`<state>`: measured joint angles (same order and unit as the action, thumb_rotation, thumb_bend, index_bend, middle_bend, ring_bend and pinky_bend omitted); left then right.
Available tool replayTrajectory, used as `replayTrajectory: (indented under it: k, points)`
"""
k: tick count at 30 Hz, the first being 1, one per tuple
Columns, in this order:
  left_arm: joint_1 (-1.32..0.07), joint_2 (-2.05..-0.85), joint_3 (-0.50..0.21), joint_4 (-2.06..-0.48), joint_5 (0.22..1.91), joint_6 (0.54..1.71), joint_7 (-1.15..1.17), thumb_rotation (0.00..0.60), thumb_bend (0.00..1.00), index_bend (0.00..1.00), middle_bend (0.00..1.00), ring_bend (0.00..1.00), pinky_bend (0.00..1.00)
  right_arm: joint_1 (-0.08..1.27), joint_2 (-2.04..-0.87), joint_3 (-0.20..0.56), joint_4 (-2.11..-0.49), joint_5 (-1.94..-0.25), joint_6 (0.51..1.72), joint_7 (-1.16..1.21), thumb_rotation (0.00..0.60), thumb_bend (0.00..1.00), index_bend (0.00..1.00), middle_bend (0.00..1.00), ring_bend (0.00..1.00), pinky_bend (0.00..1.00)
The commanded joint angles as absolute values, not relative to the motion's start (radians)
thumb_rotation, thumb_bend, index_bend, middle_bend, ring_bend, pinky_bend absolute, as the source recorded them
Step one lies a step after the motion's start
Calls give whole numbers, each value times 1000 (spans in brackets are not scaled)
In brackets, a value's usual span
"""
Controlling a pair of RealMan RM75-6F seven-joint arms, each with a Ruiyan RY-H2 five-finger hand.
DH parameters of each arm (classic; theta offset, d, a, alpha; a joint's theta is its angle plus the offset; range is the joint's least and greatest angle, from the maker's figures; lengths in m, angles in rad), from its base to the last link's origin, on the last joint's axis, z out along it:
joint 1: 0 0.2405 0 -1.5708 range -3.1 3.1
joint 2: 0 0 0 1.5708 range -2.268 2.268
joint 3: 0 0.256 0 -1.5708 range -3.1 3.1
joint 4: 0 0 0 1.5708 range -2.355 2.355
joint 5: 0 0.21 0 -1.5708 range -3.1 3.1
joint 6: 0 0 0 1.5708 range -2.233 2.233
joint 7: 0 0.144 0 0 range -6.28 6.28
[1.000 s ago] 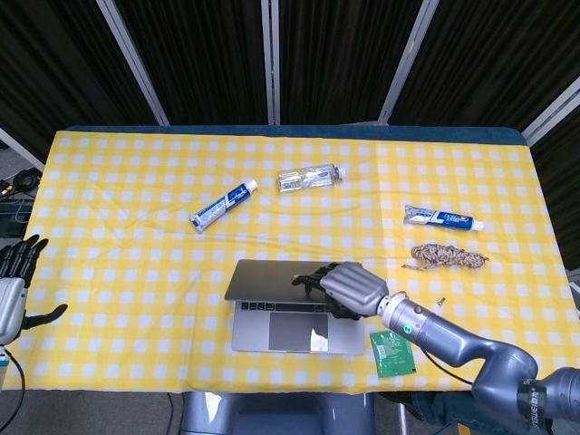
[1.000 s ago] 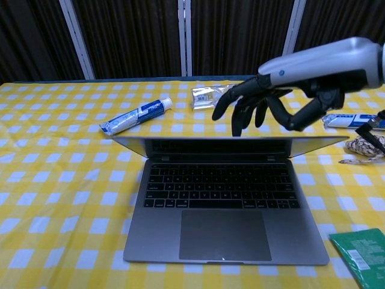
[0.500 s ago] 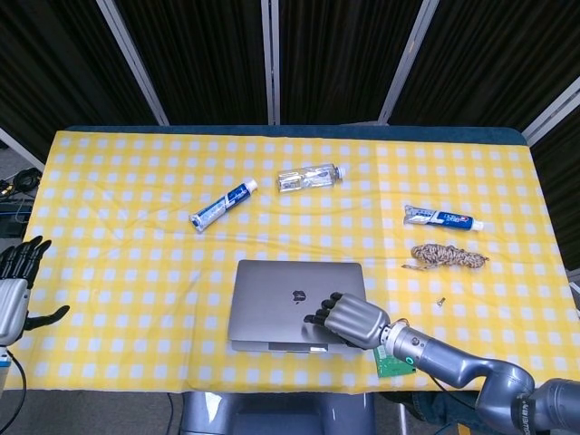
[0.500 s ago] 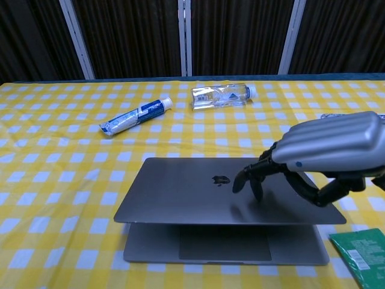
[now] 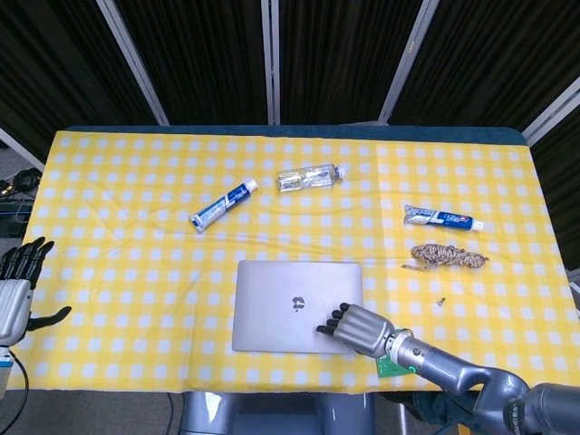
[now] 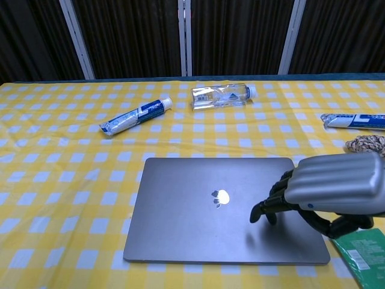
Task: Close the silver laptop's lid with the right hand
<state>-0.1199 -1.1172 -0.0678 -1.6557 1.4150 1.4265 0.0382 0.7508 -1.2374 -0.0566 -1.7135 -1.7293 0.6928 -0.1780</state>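
A silver laptop [image 5: 297, 305] lies flat on the worktop [image 5: 136, 272], which is covered in yellow and white check cloth. Its lid looks fully down, with no gap visible along the front edge in the chest view. The long axis of the laptop runs from nine o'clock to three o'clock, parallel to the near edge of the worktop. It sits near that edge, a little below centre.

The right robot hand [image 5: 355, 328] rests on the lid's corner at about four o'clock from the logo. Its dark fingertips [image 6: 264, 212] touch the lid with the fingers bent downward and slightly apart. It grips nothing; it only presses or rests. The lid lies directly under it, stretching away toward ten o'clock.

The left robot hand [image 5: 16, 288] is well apart, off the worktop's nine o'clock edge, fingers spread and holding nothing. The right one is by far the nearer.

The lid carries a pale logo [image 6: 220, 197] at its centre, shaped like an apple with a bite out; no words can be read on it.

Elsewhere, a blue and white tube [image 5: 223, 205] lies at eleven o'clock, a clear bottle [image 5: 311, 176] at twelve, and a second tube [image 5: 442, 217] at two. Their printing is too small to read. A green packet [image 6: 363, 253] lies just beside the right robot hand.

By the look of it, the closing is done and only lifting away remains.
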Motion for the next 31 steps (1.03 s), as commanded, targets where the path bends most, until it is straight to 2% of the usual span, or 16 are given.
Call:
replayTrajectory:
  k: [1,4,6,7,8,9,10,11,12,13,18,22,31]
  points:
    - [-120,-1117,-69,-1655,1413,1426,36,600,0,0,0,0,0,727,-1191,-41,-1737,-1769,806,-186,600,1000,181,276,243,277]
    - [-120,-1116,-69,-1655,1412,1424,34,600,0,0,0,0,0,706,-1130,-32,-1753,-1812,901,-199,600,1000,149,248,222,266]
    - [-120,-1116,-68,-1655,1413,1425,33,600,0,0,0,0,0,680,-1078,-26,-1766,-1834,978,-211,600,949,123,218,200,207]
    - [-120,-1116,-68,-1655,1414,1425,33,600,0,0,0,0,0,667,-1060,-22,-1768,-1838,1011,-218,600,823,104,192,177,133]
    - [-119,-1116,-68,-1655,1415,1427,33,600,0,0,0,0,0,644,-1040,-17,-1768,-1840,1059,-231,600,608,76,157,143,64]
    - [-119,-1115,-67,-1656,1416,1429,34,600,0,0,0,0,0,626,-1029,-12,-1764,-1839,1094,-242,600,442,54,127,112,29]
    - [-118,-1115,-68,-1657,1418,1432,34,600,0,0,0,0,0,606,-1021,-7,-1760,-1832,1129,-254,600,221,26,76,63,1]
    - [-116,-1116,-67,-1658,1421,1438,36,600,0,0,0,0,0,572,-1015,-1,-1751,-1817,1181,-272,600,78,7,34,25,0]
    - [-115,-1116,-67,-1659,1424,1441,36,600,0,0,0,0,0,550,-1013,0,-1746,-1804,1211,-280,600,29,1,14,8,0]
    - [-114,-1116,-67,-1660,1427,1445,38,600,0,0,0,0,0,527,-1010,-1,-1740,-1790,1237,-283,600,1,0,0,0,0]
    - [-106,-1113,-60,-1671,1450,1469,45,600,0,0,0,0,0,422,-1010,-18,-1701,-1724,1350,-237,600,0,0,0,0,0]
    - [-95,-1108,-54,-1684,1474,1495,44,600,0,0,0,0,0,323,-1061,-25,-1646,-1660,1459,-165,600,0,0,0,0,0]
    - [-81,-1100,-40,-1702,1508,1521,37,600,0,0,0,0,0,210,-1173,-20,-1526,-1582,1564,-56,600,0,0,0,0,0]
